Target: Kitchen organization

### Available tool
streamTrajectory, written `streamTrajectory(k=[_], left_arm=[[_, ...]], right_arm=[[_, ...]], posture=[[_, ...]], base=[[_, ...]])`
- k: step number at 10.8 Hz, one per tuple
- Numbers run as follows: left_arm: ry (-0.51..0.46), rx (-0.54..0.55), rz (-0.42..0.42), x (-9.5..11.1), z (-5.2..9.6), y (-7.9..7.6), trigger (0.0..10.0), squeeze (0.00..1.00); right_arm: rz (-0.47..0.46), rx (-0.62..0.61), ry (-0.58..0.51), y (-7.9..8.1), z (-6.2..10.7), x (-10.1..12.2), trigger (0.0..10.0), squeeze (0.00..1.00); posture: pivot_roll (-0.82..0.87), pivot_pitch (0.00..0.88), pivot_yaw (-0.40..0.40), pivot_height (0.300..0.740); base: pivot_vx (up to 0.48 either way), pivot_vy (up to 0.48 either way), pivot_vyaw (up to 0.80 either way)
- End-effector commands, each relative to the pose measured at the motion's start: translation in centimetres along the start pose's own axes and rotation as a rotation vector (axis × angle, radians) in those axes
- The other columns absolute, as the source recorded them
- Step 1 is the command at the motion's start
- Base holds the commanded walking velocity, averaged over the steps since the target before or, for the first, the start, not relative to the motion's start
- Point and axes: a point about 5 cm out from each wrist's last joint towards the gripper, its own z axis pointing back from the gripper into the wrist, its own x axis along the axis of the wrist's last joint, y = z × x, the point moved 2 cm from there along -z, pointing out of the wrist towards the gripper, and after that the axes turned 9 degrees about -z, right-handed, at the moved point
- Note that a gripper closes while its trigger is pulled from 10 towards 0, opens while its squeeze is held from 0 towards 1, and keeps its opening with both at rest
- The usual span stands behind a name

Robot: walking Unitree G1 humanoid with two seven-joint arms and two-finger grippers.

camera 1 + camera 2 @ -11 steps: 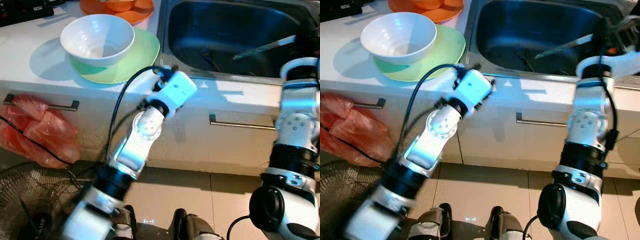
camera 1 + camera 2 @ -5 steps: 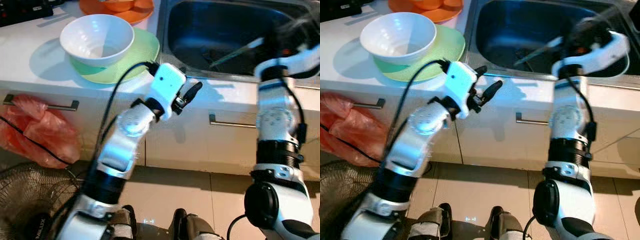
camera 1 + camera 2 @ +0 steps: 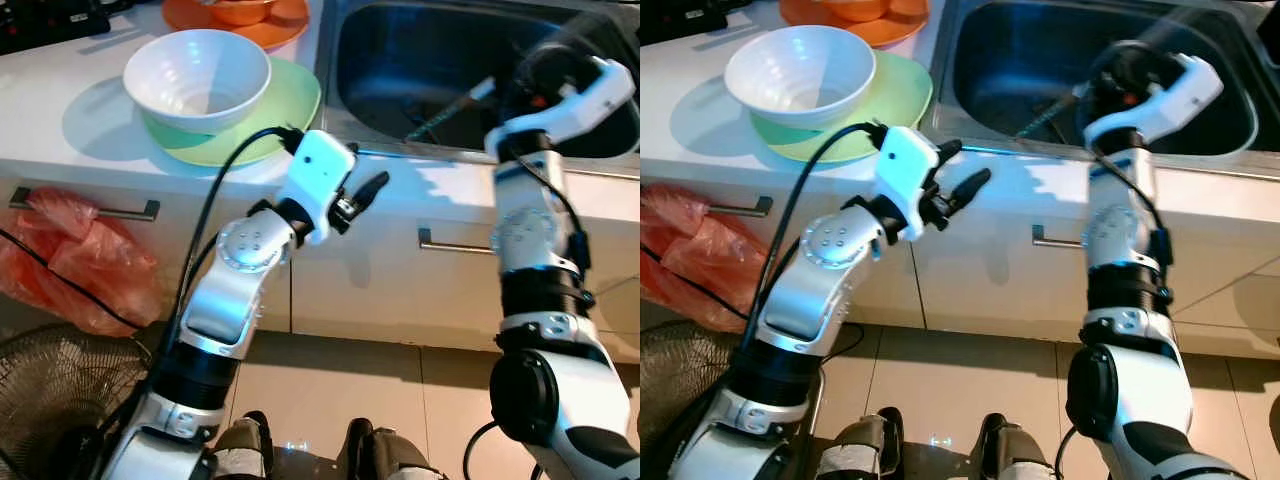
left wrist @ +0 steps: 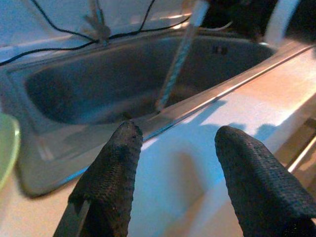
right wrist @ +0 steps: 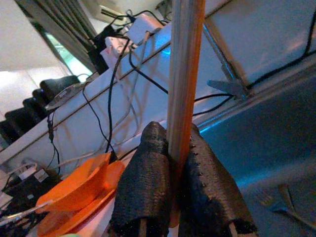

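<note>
**Chopsticks held over the sink**

Chopsticks (image 3: 450, 108) slant down over the steel sink (image 3: 420, 50) in the left eye view, gripped at their upper end by the right gripper (image 3: 525, 78), whose arm rises from the near right. The left gripper (image 3: 362, 190) sits in front of the counter's near edge, just left of the sink, its two black fingers apart and empty. On the white counter (image 3: 60, 150) to the left, a white bowl (image 3: 197, 78) rests on a pale green plate (image 3: 285, 110); an orange plate (image 3: 240, 20) lies farther back. Below, an orange plastic bag (image 3: 75, 260) hangs at a drawer handle, and a fan grille (image 3: 50, 400) stands on the floor at near left.

The right eye view shows the same layout.

In the left wrist view, the spread fingers (image 4: 111, 182) frame the counter edge and the sink basin beyond, with the sticks' lower end hanging over the basin.

In the right wrist view, the black fingers (image 5: 148, 192) are clenched on the chopsticks, pale wood with an orange side, which run straight up between them. Orange dishes (image 5: 79, 192) and cables lie beyond; a fork (image 5: 279, 205) rests in the sink.
</note>
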Motion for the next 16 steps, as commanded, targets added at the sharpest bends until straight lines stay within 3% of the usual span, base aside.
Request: streamTrajectory(k=[1,2,5,8,11,12,13,16], left_arm=[[-0.019,-0.027,0.004,0.5,0.0,-0.9,10.0,0.00],[-0.027,-0.027,0.010,0.6,-0.1,-1.2,10.0,0.00],[-0.025,0.009,0.043,0.6,-0.2,-1.3,10.0,0.00],[-0.022,0.036,0.050,0.5,-0.2,-1.2,10.0,0.00],[-0.016,0.091,0.060,0.2,-0.2,-0.8,10.0,0.00],[-0.044,0.109,0.067,0.6,-0.2,-0.5,10.0,0.00],[-0.082,0.132,0.063,1.1,-0.1,-0.2,10.0,0.00],[-0.115,0.216,0.086,1.0,0.0,0.6,10.0,0.00]], right_arm=[[0.081,-0.004,0.067,-0.6,0.2,-1.4,10.0,0.00],[0.118,0.001,0.050,-0.4,-0.2,-1.1,10.0,0.00],[0.109,-0.036,-0.021,-0.5,-1.1,0.3,10.0,0.00],[0.217,-0.030,-0.068,-0.2,-2.2,2.1,10.0,0.00],[0.264,-0.028,-0.082,-0.1,-2.4,2.4,10.0,0.00],[0.280,-0.017,-0.113,0.4,-2.8,3.2,10.0,0.00],[0.371,0.044,-0.178,1.9,-3.1,4.4,10.0,0.00],[0.420,0.112,-0.224,3.2,-2.1,4.0,10.0,0.00]], posture=[[0.17,0.190,-0.065,0.740],[0.17,0.191,-0.070,0.740],[0.17,0.200,-0.070,0.740],[0.17,0.215,-0.070,0.740],[0.18,0.227,-0.069,0.740],[0.17,0.228,-0.068,0.740],[0.17,0.229,-0.068,0.740],[0.16,0.231,-0.065,0.740]], base=[[0.000,0.000,0.00],[0.000,0.000,0.00],[0.000,0.000,0.00],[0.000,0.000,0.00],[0.000,0.000,0.00],[0.000,0.000,0.00],[0.000,0.000,0.00],[0.000,0.000,0.00]])
